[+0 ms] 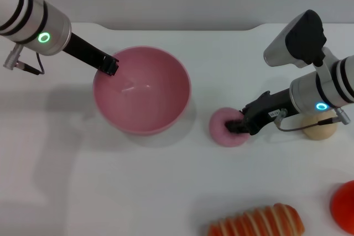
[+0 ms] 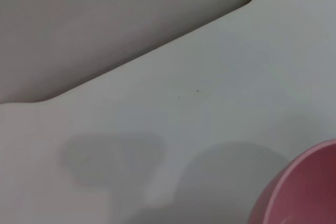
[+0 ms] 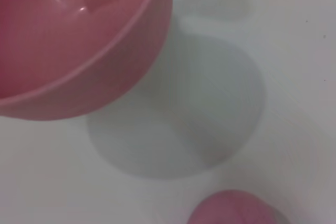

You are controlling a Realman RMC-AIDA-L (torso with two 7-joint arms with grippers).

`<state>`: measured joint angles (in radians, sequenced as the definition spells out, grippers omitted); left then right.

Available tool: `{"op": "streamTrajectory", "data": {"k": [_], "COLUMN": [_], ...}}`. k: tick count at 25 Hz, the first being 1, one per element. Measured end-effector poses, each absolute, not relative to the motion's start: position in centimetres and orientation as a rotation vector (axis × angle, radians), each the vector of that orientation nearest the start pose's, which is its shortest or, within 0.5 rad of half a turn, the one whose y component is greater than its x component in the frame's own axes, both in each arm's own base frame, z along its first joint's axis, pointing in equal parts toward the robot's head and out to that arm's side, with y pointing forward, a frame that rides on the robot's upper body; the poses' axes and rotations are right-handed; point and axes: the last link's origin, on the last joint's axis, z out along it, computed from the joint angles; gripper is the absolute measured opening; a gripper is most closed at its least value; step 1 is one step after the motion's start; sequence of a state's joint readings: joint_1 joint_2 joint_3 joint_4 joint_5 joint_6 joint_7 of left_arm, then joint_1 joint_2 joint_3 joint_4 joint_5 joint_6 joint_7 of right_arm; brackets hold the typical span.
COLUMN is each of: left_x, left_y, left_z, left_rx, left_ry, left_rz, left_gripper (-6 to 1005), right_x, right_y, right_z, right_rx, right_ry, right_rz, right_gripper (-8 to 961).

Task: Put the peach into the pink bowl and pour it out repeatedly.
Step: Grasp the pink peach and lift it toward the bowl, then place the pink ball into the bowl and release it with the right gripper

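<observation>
The pink bowl (image 1: 141, 89) stands upright left of the table's middle, and nothing lies inside it. My left gripper (image 1: 108, 65) is shut on its far-left rim. In the left wrist view only a slice of the bowl's rim (image 2: 302, 192) shows. The peach (image 1: 225, 128) rests on the table just right of the bowl. My right gripper (image 1: 238, 126) comes at it from the right and is closing on it. The right wrist view shows the bowl (image 3: 79, 45) close by and the top of the peach (image 3: 231, 209).
A beige ball (image 1: 321, 129) sits behind my right wrist. Part of a red round object (image 1: 344, 205) shows at the right edge, and a striped orange bread-like toy (image 1: 257, 222) lies at the front. The table's back edge (image 1: 182, 26) runs behind the bowl.
</observation>
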<state>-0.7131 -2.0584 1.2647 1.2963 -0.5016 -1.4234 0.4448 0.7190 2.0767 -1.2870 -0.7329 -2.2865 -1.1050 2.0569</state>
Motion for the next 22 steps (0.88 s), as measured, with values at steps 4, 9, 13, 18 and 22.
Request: {"op": "streamTrajectory", "data": {"k": [4,9,13,18,22], "left_x": [-15.9,-15.9,-16.0,-16.0,-15.6], "left_y": [40.3,40.3,40.3,40.3,40.3], "left_z": [2.7,2.7,2.8,2.7,2.5], "left_rx": [-2.383,-2.383,-2.379,-2.382,-2.391], "left_ry": [-1.000,-1.000,-1.003,-1.002,-0.988], "left_rz": [0.275,0.276,0.270,0.278,0.274], "left_gripper": [48,48,48,48,48], "right_x": [22.3,22.1,21.7,19.1,15.2], "right_y": [38.7,39.2,40.1,39.9,38.9], "right_z": [-6.0,-3.8,0.4,5.6,7.4], "right_rx": [-2.732,-2.637,-2.451,-2.302,-2.340], "right_ry": [0.791,0.783,0.757,0.709,0.613], "right_rz": [-0.157,-0.076,0.057,0.283,0.482], "right_gripper": [399,226,188,149,127]}}
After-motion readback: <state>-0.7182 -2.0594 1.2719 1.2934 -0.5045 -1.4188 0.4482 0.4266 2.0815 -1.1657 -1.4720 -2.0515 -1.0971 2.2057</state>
